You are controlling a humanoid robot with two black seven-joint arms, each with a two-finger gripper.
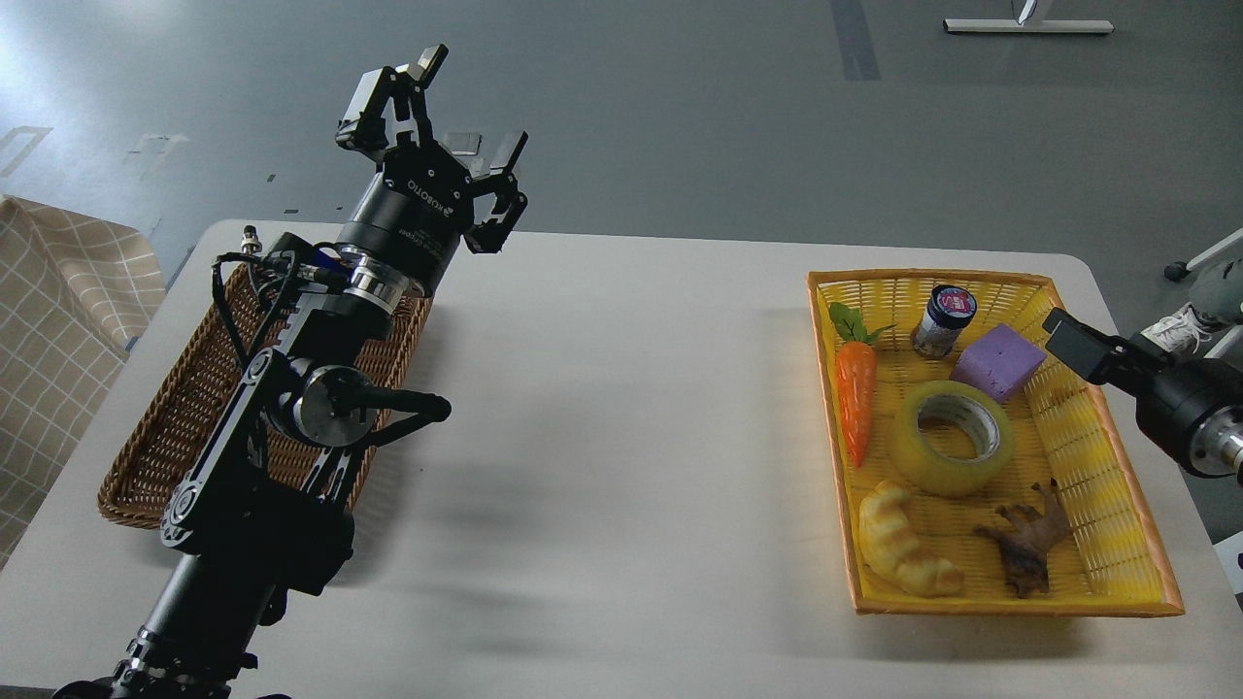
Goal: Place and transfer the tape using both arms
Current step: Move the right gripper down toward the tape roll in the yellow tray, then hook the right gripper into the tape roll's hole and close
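Left arm (291, 388) rises steeply from the lower-left corner, reaching up and away over the brown wicker basket (184, 427), and its left pincer (445, 116) is lifted high above the counter (602, 437), fingers spread wide, released, holding nothing. One finger points up at the top, the other splays out to the right. The ROBOTIQ lettering shows on the wrist body.

Over on the right edge, the right arm (1190, 408) pokes in only a short way. The right pincer (1083, 348) hangs at the far right rim of the yellow basket (1126, 505); it shows as one dark block end-on, so I cannot tell whether it is released or clenched.

The tape (954, 437) lies flat in the middle of the yellow basket, a translucent yellow ring with a whitish-grey core, its hole facing up. Neither pincer touches it.

Around it in the yellow basket: an orange carrot toy (856, 398) to its left along the wall, a small dark jar (943, 320) at the far end, a purple block (999, 362) just beside the tape's far right edge, a pale croissant toy (905, 541) at the near left, and a dark brown gnarled piece (1027, 544) at the near right.
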